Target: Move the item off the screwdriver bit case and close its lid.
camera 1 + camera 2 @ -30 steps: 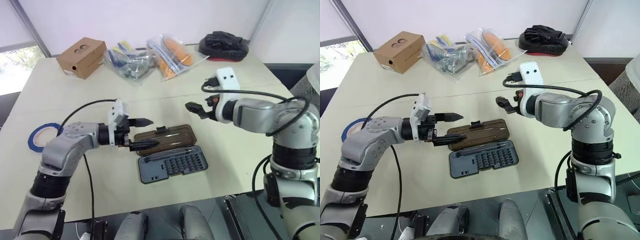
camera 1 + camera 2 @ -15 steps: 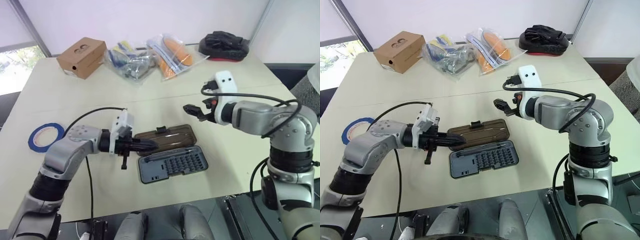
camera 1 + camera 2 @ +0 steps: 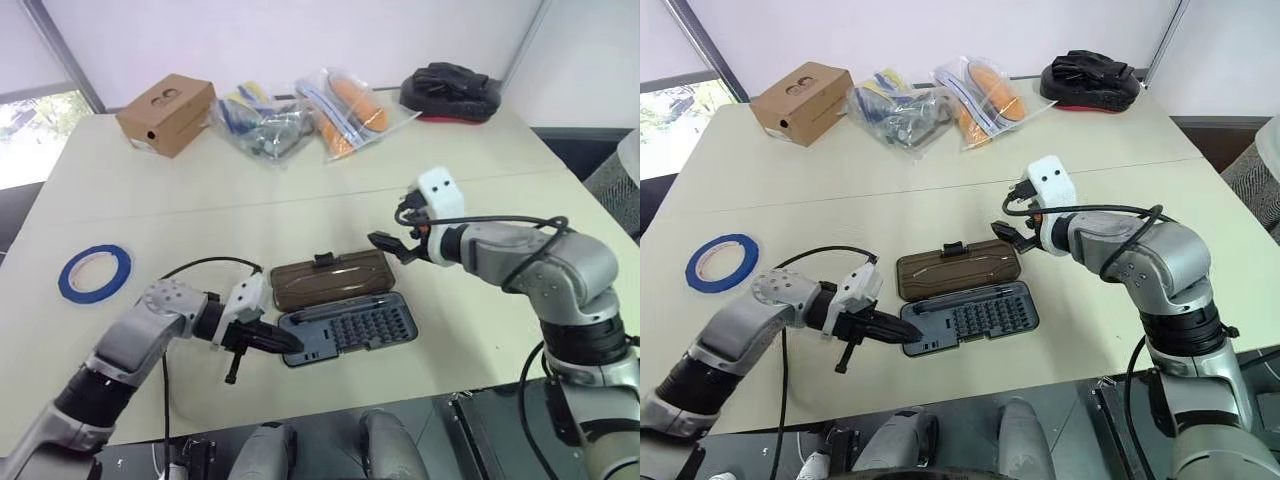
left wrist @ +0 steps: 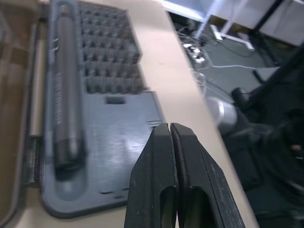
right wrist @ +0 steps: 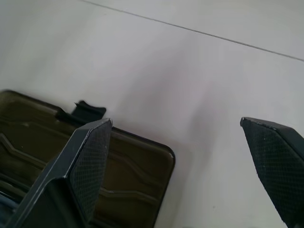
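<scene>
Head eyes look down; wrist views, perhaps closest, share the case (image 3: 342, 305).

tape roll (image 3: 94, 273) far left of open case (image 3: 347, 328), lid (image 3: 332, 279) behind tray

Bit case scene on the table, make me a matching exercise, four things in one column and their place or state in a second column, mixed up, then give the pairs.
Things:
1. blue tape
2. lid
3. left gripper
4. right gripper

States:
A. fingers open, hovering by the lid's far corner
B. lying open flat beside the tray
C. fingers shut, at the tray's end
D. flat on the table, well away from the case

Pairs: 1-D, 2-B, 3-C, 4-A
</scene>
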Controlling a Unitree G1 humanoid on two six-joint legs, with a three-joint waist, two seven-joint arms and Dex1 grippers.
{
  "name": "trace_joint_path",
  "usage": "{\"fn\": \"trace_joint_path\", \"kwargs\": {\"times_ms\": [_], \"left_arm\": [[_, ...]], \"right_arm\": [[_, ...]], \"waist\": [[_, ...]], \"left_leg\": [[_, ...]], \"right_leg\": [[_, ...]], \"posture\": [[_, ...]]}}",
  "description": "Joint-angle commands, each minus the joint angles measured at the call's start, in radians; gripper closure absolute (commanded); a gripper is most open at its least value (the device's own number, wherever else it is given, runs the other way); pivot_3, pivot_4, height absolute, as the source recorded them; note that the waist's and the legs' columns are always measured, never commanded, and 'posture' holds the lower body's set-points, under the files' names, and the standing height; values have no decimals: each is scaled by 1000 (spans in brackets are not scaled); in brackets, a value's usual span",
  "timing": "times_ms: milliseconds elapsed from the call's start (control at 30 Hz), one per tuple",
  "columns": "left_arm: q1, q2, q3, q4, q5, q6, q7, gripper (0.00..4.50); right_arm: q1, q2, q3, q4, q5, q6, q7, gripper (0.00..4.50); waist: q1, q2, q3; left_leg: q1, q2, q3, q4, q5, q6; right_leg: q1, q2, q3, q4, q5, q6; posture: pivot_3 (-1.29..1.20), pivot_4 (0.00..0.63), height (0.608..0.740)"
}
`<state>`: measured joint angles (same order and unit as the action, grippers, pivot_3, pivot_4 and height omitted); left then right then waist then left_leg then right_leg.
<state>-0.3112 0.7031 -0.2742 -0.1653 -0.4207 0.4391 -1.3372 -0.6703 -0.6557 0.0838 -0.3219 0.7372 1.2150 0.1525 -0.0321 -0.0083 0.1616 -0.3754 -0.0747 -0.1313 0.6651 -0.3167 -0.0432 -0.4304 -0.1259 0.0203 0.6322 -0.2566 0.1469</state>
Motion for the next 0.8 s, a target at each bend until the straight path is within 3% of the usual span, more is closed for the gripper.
{"fn": "trace_joint_path", "kwargs": {"times_ms": [33, 233, 400, 633, 800], "left_arm": [[9, -23, -7, 2, 19, -35, 20, 4455], [19, -68, -39, 53, 81, -76, 63, 4455], [17, -82, -42, 88, 106, -97, 72, 4455], [26, -87, -34, 91, 110, -104, 82, 4455], [44, -79, -24, 70, 104, -98, 94, 4455]], "right_arm": [[-12, -18, 26, -11, -55, -54, 79, 0], [-45, -96, 142, 18, -180, -198, 297, 0], [-175, -122, 268, 207, -326, -385, 544, 0], [-278, -46, 375, 489, -481, -628, 811, 0], [-272, 0, 412, 610, -586, -774, 908, 0]], "waist": [[-1, 0, 0], [0, 0, 0], [0, 0, 0], [0, 0, 0], [-1, 0, 0]], "left_leg": [[0, 0, 0, 0, 0, 0], [0, 0, 0, 0, 0, 0], [1, 0, 1, 0, 0, 0], [2, 0, 0, 0, 0, 0], [2, 0, 0, 1, 0, -1]], "right_leg": [[0, 0, 0, 0, 0, 0], [0, 0, 0, 0, 0, 0], [1, 0, 0, 0, 0, 0], [1, 0, 0, 0, 0, 0], [1, 0, 0, 0, 0, 0]], "posture": [[0, 150, 740], [0, 150, 740], [0, 150, 740], [0, 150, 740], [0, 150, 740]]}}
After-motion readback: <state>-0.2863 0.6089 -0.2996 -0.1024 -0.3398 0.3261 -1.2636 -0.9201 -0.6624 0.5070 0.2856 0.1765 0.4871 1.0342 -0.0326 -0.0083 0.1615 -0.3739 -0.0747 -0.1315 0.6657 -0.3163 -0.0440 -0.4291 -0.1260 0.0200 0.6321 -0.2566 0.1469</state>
